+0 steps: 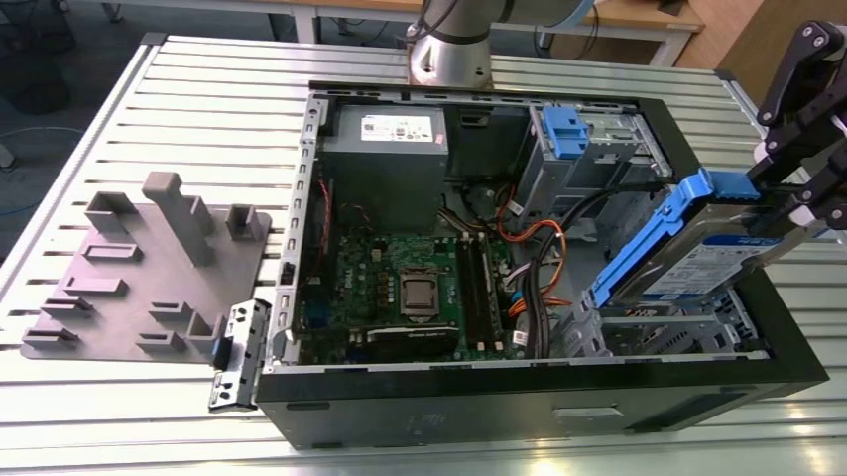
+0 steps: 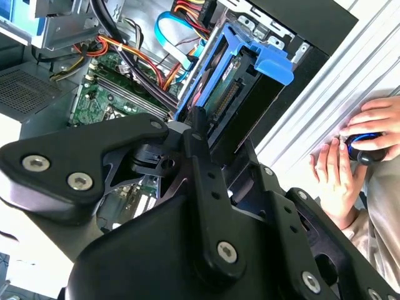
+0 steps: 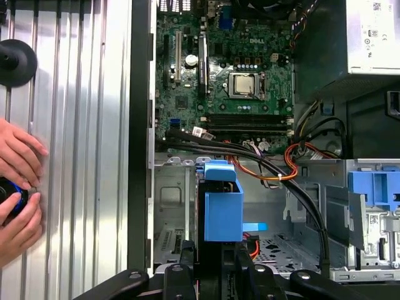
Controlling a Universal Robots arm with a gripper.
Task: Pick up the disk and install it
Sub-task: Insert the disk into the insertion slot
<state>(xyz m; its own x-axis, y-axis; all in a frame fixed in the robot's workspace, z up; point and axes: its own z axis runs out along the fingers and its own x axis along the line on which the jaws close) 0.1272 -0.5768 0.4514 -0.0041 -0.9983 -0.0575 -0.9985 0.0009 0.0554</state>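
Right now the open computer case (image 1: 530, 402) holds a green motherboard (image 1: 397, 283), a grey power-supply box (image 1: 391, 134) and a bundle of orange and black cables (image 1: 541, 253). The disk (image 1: 699, 256) is tilted over the metal drive bay (image 1: 668, 335) at the case's corner on the exterior view's right, above the bay and not seated. The gripper (image 1: 784, 196) is clamped on its upper end. Both wrist views add a person's hands (image 3: 17, 187) resting on the slatted table beside the case. The exterior view adds a grey fixture plate (image 1: 146, 273) on its left.
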